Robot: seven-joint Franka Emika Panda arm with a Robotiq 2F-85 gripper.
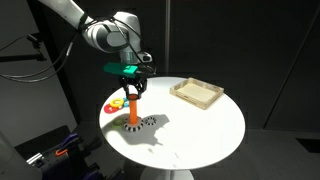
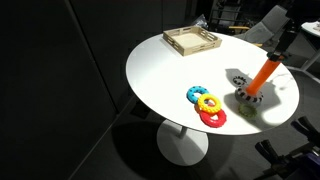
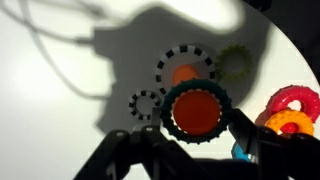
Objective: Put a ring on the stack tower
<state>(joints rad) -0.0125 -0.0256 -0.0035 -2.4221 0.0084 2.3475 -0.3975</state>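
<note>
In the wrist view my gripper (image 3: 197,138) is shut on the dark-green ring (image 3: 167,112). The ring is held level, right above the stack tower, and the orange peg top (image 3: 196,110) shows through its open centre. In both exterior views the orange peg (image 1: 132,112) (image 2: 264,74) stands upright on the white table with my gripper (image 1: 132,91) at its top. A black-and-white checkered ring (image 3: 185,55) lies around the tower's base. I cannot tell whether the green ring touches the peg.
Red, yellow and blue rings (image 2: 207,106) lie in a cluster beside the tower. A small checkered ring (image 3: 147,102) and a pale green ring (image 3: 236,62) lie near the base. A shallow wooden tray (image 1: 197,93) (image 2: 192,41) sits at the far side of the round table (image 1: 200,130).
</note>
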